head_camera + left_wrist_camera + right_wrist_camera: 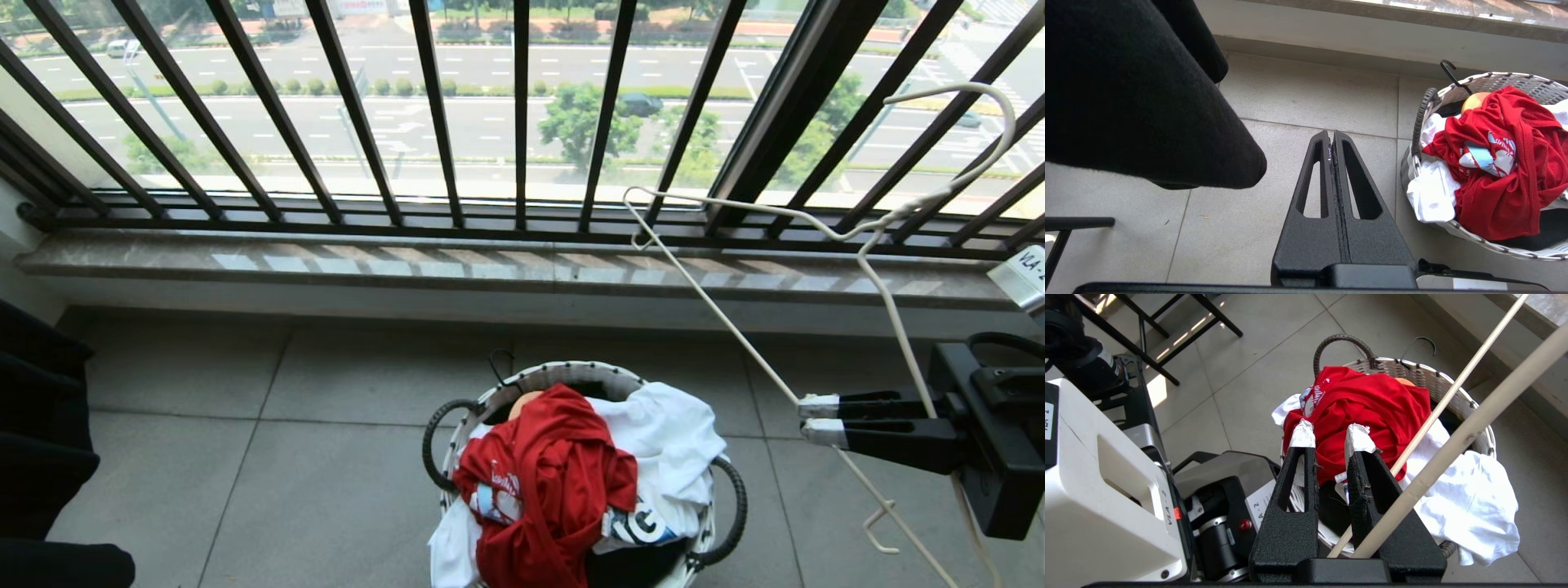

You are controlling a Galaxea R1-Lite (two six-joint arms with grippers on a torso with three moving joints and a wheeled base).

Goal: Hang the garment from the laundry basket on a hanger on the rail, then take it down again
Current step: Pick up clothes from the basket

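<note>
While garment (555, 482) overhangs laundry basket (571, 374) rim (bare floor (269, 457) around).

red T-shirt (563, 482) heaped atop laundry basket (571, 377) | right hand (812, 418) beside basket, gripping white wire hanger (878, 278) | floor tiled

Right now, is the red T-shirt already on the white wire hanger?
No, the red T-shirt lies crumpled in the laundry basket, while the white wire hanger is bare at the right gripper.
</note>
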